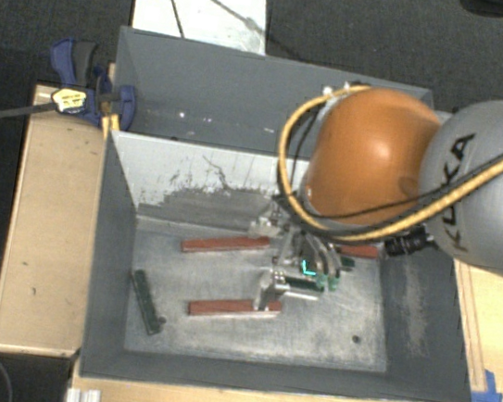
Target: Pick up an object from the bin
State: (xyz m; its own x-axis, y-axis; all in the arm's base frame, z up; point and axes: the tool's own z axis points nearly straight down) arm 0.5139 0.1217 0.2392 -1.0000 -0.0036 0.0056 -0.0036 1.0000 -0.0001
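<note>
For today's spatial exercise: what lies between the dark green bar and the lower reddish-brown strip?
In the camera view that stretch is bare bin floor: nothing lies between the dark green bar and the lower reddish-brown strip.

Grey bin [202, 94], brown bars [221, 246], dark stick [146, 301]

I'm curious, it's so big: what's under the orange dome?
The gripper, at one end of the near brown stick. A red bit peeks out; its rest is covered.
</note>
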